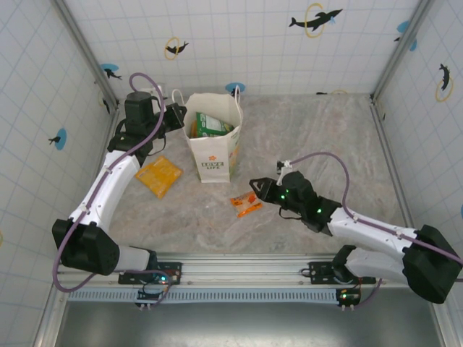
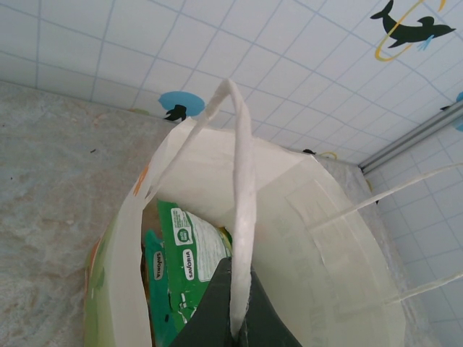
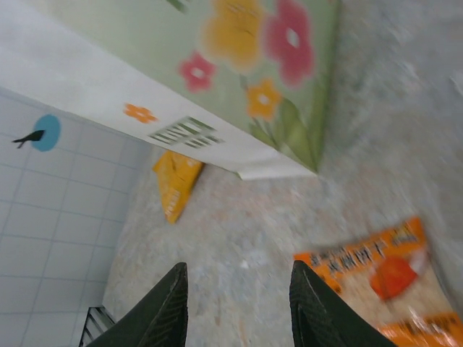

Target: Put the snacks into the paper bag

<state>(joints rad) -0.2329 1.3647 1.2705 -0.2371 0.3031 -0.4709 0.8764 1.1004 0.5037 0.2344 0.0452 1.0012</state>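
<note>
The white paper bag (image 1: 214,148) stands upright mid-table with green packets (image 1: 210,124) inside. My left gripper (image 1: 173,116) is at its left rim, shut on the bag's loop handle (image 2: 242,217), which runs up from between the fingers. Green snack packets (image 2: 184,264) lie in the bag's mouth. An orange packet (image 1: 246,204) lies flat in front of the bag, and a yellow packet (image 1: 159,176) lies to the bag's left. My right gripper (image 1: 258,188) hovers just right of the orange packet (image 3: 383,278), open with nothing between its fingers. The yellow packet (image 3: 176,182) lies beyond, by the bag's base (image 3: 217,108).
Tiled walls with dolphin stickers close in the table on three sides. A metal rail (image 1: 239,271) runs along the near edge by the arm bases. Bare marbled tabletop (image 1: 325,137) stretches to the right of the bag.
</note>
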